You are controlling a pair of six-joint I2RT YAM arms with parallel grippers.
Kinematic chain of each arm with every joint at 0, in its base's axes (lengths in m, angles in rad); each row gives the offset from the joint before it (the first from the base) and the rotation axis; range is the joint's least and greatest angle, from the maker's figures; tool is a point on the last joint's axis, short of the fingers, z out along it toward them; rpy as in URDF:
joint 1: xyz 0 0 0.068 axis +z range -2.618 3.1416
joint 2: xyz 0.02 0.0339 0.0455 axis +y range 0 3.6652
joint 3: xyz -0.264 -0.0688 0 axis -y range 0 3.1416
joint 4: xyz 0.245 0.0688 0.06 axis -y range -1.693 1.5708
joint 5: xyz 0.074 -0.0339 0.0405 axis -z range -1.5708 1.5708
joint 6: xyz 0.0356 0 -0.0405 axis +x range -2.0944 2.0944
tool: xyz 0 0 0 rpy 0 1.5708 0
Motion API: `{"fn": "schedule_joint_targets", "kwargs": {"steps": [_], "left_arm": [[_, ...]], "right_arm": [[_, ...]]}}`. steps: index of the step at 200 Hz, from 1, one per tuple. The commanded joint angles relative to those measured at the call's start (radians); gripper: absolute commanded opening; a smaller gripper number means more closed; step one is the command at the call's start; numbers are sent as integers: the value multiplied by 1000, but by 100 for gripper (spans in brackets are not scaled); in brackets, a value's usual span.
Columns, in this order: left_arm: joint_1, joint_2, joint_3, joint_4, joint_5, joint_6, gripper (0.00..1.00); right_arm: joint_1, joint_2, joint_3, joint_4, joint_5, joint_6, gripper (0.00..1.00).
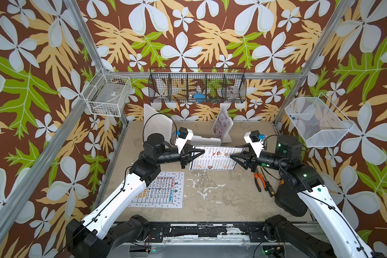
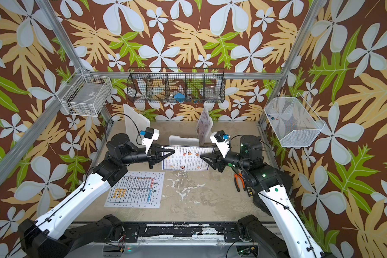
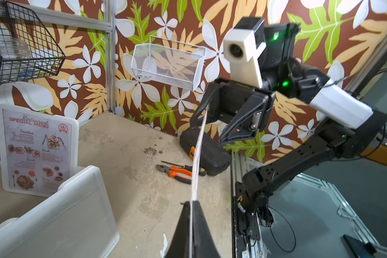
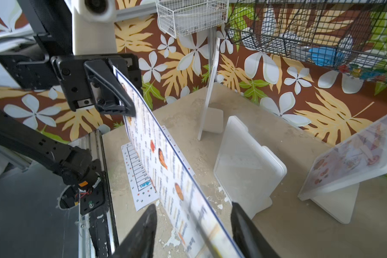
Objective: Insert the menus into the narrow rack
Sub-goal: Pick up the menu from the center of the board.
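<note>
A dark-bordered menu (image 1: 215, 158) hangs on edge above the table between both arms. My left gripper (image 3: 191, 202) is shut on one end of it; in the left wrist view the sheet (image 3: 198, 152) runs edge-on out of the jaws. My right gripper (image 4: 193, 205) is open, and the menu's other end (image 4: 165, 160) passes between its spread fingers. A white dotted-border menu (image 1: 163, 189) lies flat at front left. The pinkish SPECIAL MENU (image 3: 37, 152) stands in a white rack (image 1: 227, 134) at the back right. Two empty white racks stand at the back left (image 1: 156, 120) and the middle (image 4: 244, 169).
Orange pliers (image 1: 260, 179), a screwdriver (image 1: 269, 187) and a black case (image 1: 291, 201) lie under the right arm. A black wire basket (image 1: 197, 88) hangs on the back wall, with a white wire basket (image 1: 107, 95) at left and a white mesh basket (image 1: 317, 121) at right.
</note>
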Motion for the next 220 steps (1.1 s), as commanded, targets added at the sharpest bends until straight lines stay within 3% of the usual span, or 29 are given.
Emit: {"fn": "schedule_joint_targets", "kwargs": {"steps": [1, 68, 156, 179, 220], "left_arm": [[8, -16, -30, 259, -9, -186, 0], [10, -53, -64, 480, -74, -376, 0], [10, -56, -75, 644, -195, -519, 0], [10, -53, -84, 675, -239, -544, 0], [10, -38, -97, 717, -296, -585, 0]], "right_arm": [[-60, -21, -74, 324, -202, 247, 57], [-91, -10, -277, 887, -324, 652, 57], [-85, 97, -421, 1698, -327, 1257, 54], [-67, 130, -426, 1761, -306, 1324, 54], [-2, 129, -438, 1693, -222, 1267, 52]]}}
